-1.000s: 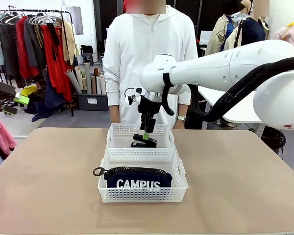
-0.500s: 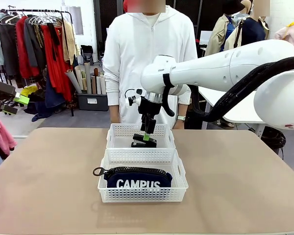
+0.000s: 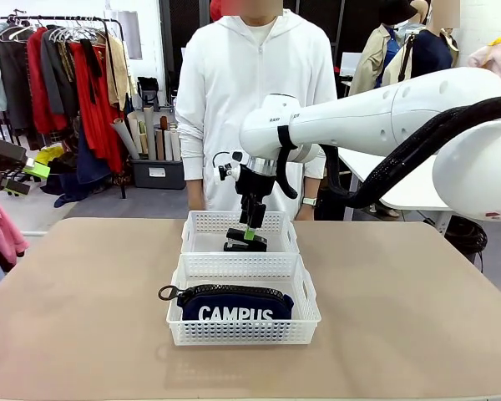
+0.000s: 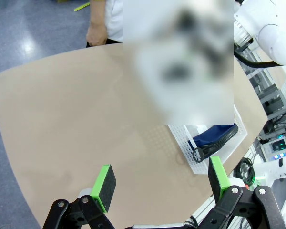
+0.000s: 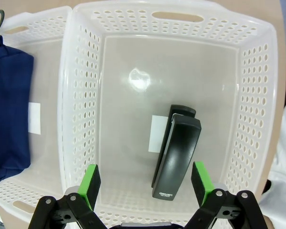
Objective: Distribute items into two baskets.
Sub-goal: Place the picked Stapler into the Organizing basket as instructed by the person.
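Observation:
Two white lattice baskets stand end to end mid-table. The near basket (image 3: 234, 332) holds the navy CAMPUS pouch (image 3: 238, 305). In the far basket (image 3: 207, 225) the black stapler (image 3: 245, 243) lies flat. My right gripper (image 3: 250, 231) hangs open just above the stapler, holding nothing. In the right wrist view the stapler (image 5: 177, 152) rests on the clear floor of its basket (image 5: 83, 95), below my right gripper (image 5: 145, 183) and nearer the right-hand finger; the pouch (image 5: 7, 119) shows at the left. My left gripper (image 3: 17, 171) is raised at the far left, open (image 4: 160, 183) and empty.
A person in white stands at the far table edge right behind the baskets, one hand (image 4: 95, 33) hanging by the table. The tan tabletop (image 3: 83, 301) stretches bare on both sides. The near basket (image 4: 186, 143) sits beyond my left gripper's fingers.

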Motion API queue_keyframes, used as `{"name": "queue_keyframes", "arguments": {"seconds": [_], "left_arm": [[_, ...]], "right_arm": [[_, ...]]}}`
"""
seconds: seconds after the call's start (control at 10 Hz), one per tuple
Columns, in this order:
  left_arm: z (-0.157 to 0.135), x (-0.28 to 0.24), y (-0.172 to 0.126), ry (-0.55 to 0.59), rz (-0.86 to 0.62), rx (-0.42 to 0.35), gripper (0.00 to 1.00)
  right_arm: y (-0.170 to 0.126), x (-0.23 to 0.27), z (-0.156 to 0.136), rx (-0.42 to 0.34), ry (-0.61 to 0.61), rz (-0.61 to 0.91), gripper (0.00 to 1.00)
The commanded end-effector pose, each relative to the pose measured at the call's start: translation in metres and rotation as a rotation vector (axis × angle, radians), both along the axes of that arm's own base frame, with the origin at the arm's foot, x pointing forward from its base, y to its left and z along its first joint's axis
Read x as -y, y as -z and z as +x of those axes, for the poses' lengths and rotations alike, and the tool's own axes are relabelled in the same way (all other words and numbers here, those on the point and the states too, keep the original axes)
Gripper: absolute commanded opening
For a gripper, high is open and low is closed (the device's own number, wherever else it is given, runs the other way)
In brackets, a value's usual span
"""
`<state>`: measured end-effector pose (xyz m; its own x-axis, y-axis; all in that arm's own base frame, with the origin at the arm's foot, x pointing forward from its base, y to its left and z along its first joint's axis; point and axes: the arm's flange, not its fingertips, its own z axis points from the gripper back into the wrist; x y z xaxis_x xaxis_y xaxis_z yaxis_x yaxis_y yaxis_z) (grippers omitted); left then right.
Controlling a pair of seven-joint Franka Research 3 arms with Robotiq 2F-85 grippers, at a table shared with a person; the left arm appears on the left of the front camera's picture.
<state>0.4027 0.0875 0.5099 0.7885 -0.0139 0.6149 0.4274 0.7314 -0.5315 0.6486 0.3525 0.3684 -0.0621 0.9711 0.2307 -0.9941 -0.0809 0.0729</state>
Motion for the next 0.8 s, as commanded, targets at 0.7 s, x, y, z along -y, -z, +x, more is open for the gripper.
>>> {"name": "queue_keyframes", "arguments": {"seconds": [0.7], "left_arm": [[0.000, 0.000, -0.001, -0.001, -0.021, 0.013, 1.00]], "right_arm": [[-0.054, 0.043, -0.092, 0.100, 0.116, 0.082, 1.00]]}}
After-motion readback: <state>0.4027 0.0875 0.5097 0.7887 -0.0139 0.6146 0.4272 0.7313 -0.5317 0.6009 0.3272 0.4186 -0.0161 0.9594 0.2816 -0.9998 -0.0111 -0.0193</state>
